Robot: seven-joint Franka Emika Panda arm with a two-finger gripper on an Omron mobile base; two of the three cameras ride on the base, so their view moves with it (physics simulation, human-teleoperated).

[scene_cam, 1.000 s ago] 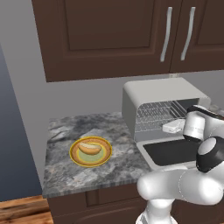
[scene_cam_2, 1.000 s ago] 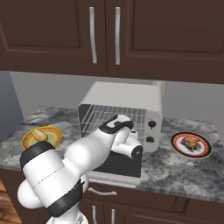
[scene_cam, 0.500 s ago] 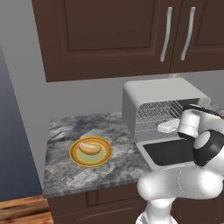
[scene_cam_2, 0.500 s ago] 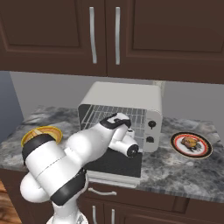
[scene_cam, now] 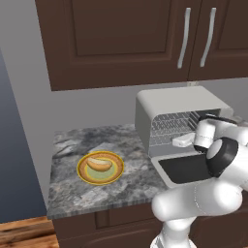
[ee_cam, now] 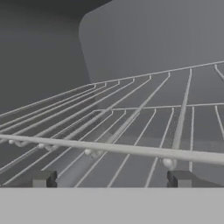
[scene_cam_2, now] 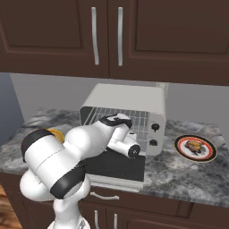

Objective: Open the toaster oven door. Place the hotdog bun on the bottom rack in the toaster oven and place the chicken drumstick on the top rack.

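1. Left base view: the toaster oven (scene_cam: 181, 104) stands at three o'clock with its door (scene_cam: 186, 168) folded flat. A tan piece that looks like the hotdog bun (scene_cam: 99, 164) lies on a yellow plate (scene_cam: 84, 173) at seven o'clock.
2. Right base view: the arm's hand reaches into the oven mouth; a brown piece that looks like the chicken drumstick (scene_cam_2: 195, 146) sits on a red-rimmed plate (scene_cam_2: 180, 146) at three o'clock.
3. Hand view: the gripper (ee_cam: 112, 179) hangs over a wire rack (ee_cam: 131, 131), fingers (ee_cam: 43, 179) spread apart, nothing between them.
4. Judgement: the door step looks done. Next the hand must back out and go to the bun.
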